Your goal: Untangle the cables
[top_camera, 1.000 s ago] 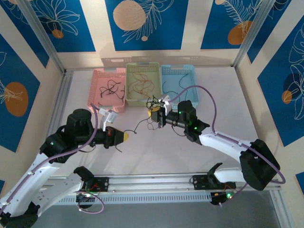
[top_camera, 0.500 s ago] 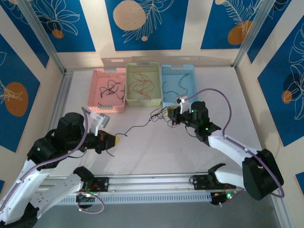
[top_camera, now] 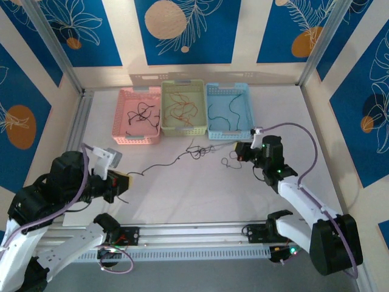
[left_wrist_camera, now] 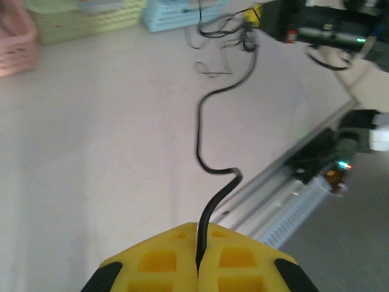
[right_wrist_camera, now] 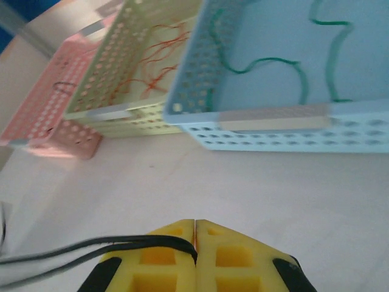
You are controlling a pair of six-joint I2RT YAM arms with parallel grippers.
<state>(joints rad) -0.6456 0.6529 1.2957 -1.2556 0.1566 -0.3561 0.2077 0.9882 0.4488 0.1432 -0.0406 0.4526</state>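
White table [top_camera: 182, 201] stands inside blue-and-cream patterned walls [top_camera: 182, 24], with a metal rail [top_camera: 194, 234] along its near edge.

Top view: three baskets stand in a touching row at the far edge.
- The pink basket [top_camera: 121, 137] holds black wires [top_camera: 141, 114].
- The yellow basket [top_camera: 182, 131] holds orange-red wires [top_camera: 181, 109].
- The blue basket [top_camera: 243, 91] holds green wires [top_camera: 222, 115].

A knot [top_camera: 196, 150] of cables lies just in front of the yellow and blue baskets. From it a black cable [top_camera: 159, 164] runs left and nearward to the left gripper [top_camera: 124, 180], high up toward the left front corner. The right gripper [top_camera: 237, 152] sits right of the knot, near the blue basket's front right corner. Bare table lies between the arms and ahead of the rail. The left arm is close to the left wall.

Left wrist view: the left gripper is clenched, and the black cable is pinched in the seam of its yellow pads. The cable rises and bends in an S over bare table toward the knot, with the right arm behind it. The rail and the table's drop-off lie close on the right, which the top view does not convey.

Right wrist view: the right gripper's pads meet. Two black strands [right_wrist_camera: 91, 248] are nipped at the seam and trail off left. The blue basket's perforated front wall stands near, directly ahead. The wire colours read plainly here, whereas from above the green looks almost black.
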